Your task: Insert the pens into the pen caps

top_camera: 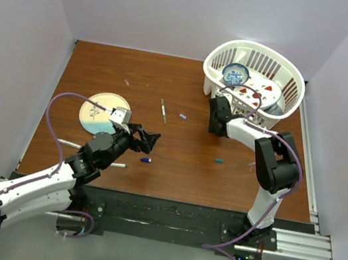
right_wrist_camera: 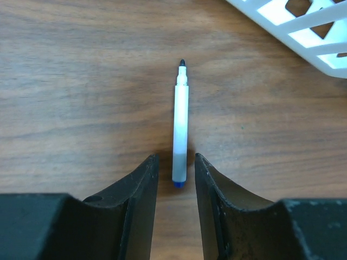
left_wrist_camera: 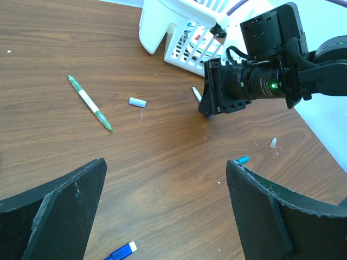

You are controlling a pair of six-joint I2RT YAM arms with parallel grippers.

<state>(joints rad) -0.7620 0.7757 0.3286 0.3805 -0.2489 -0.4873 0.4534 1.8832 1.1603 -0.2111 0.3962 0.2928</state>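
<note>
My right gripper [top_camera: 216,125] points down at the table beside the basket. In the right wrist view its jaws [right_wrist_camera: 175,160] stand open a little on either side of the rear end of a white pen [right_wrist_camera: 180,124] with a dark tip and a blue end. The pen lies flat and neither finger touches it. My left gripper [top_camera: 148,140] is open wide and empty above the table [left_wrist_camera: 165,162]. A blue cap [left_wrist_camera: 122,251], a lavender cap [left_wrist_camera: 137,102], a teal cap [left_wrist_camera: 242,160], a grey cap [left_wrist_camera: 273,143] and a green-tipped pen [left_wrist_camera: 89,103] lie loose.
A white basket [top_camera: 259,51] with dishes stands at the back right, close behind my right gripper. A round plate [top_camera: 96,113] lies at the left. Two more white pens [top_camera: 69,143] [top_camera: 117,164] lie near the front left.
</note>
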